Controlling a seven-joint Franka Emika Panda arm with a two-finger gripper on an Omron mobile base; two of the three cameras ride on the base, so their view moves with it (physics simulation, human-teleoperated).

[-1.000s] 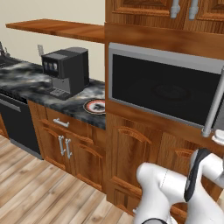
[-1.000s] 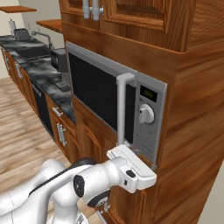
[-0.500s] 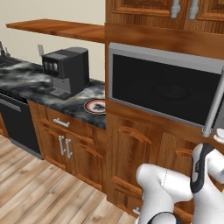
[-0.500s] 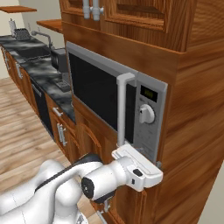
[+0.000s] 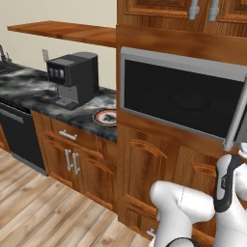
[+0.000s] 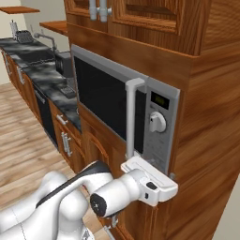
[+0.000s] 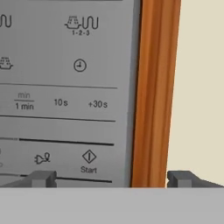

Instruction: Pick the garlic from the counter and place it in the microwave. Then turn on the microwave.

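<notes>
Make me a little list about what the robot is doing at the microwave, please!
Microwave: built into the wooden cabinet, door shut
Gripper: open, holding nothing, up close to the microwave's button panel
Start button: low on the panel, between the two fingertips in the hand view
Knob: above the gripper
Coffee machine: on the counter
Plate: on the counter beside the microwave
Garlic: cannot tell where it is

One microwave (image 5: 181, 99) is built into the wooden cabinetry, carrying one vertical bar handle (image 6: 131, 117) and one round knob (image 6: 157, 123). One coffee machine (image 5: 75, 77) and one red-rimmed plate (image 5: 106, 117) stand on the counter (image 5: 34, 94), the plate at its right end. Two pale handles (image 5: 202, 8) hang on the upper cabinet doors.
</notes>
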